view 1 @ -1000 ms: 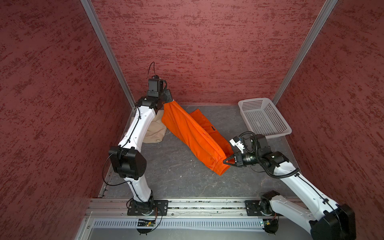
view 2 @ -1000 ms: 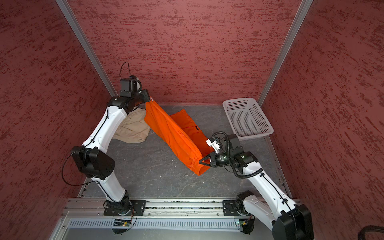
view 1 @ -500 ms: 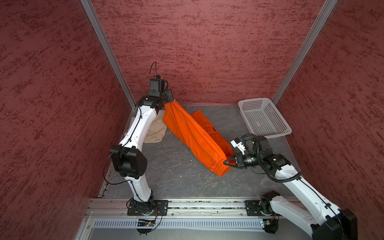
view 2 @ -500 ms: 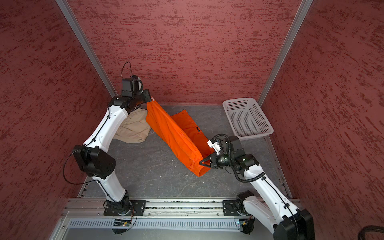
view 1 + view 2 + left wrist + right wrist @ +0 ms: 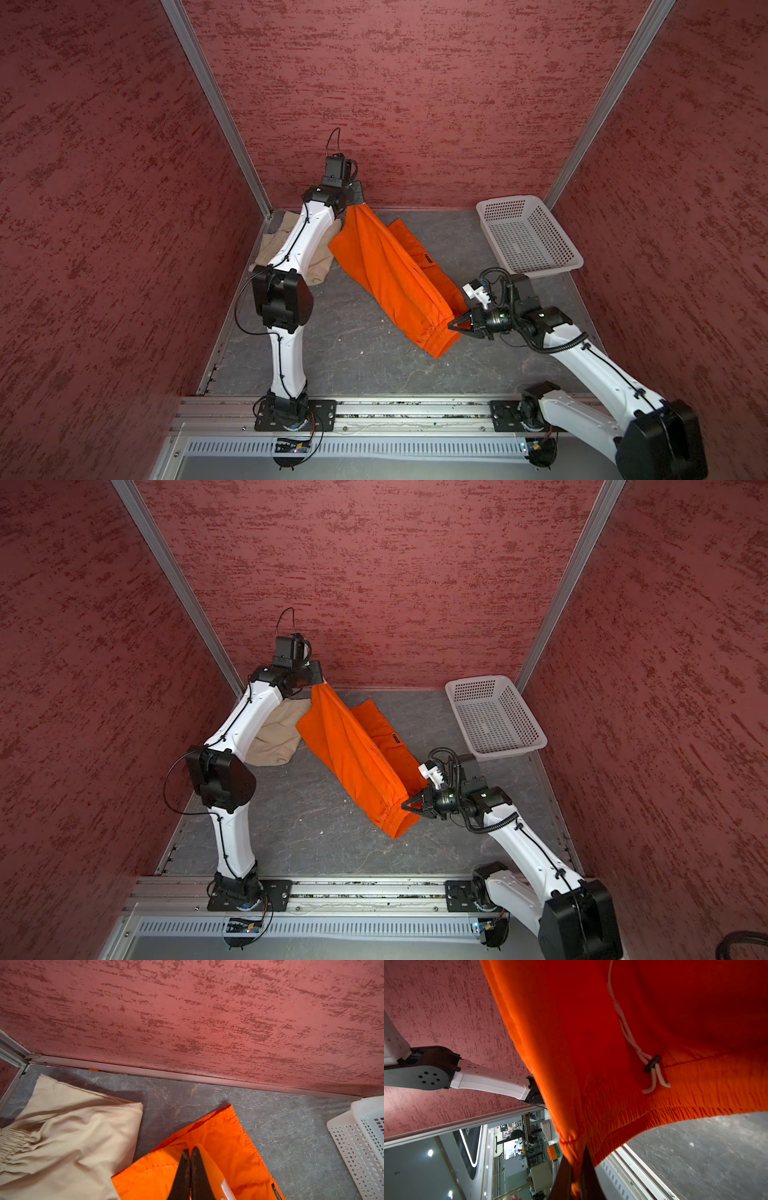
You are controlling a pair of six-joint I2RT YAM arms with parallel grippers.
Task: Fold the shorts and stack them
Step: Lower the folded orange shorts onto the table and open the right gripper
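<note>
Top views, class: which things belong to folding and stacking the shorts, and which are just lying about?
Belonging to the job: orange shorts, gripped by the left gripper and right gripper; beige shorts.
Just lying about: white basket.

Shorts [image 5: 390, 270] hang across the worktop [image 5: 332, 353] from back left to front right; a second pair [image 5: 278, 733] lies back left, the basket [image 5: 555, 235] back right.

Grey tabletop [image 5: 353, 340]: beige shorts [image 5: 278, 737], white basket [image 5: 519, 241], orange shorts [image 5: 390, 266] partly resting.
</note>
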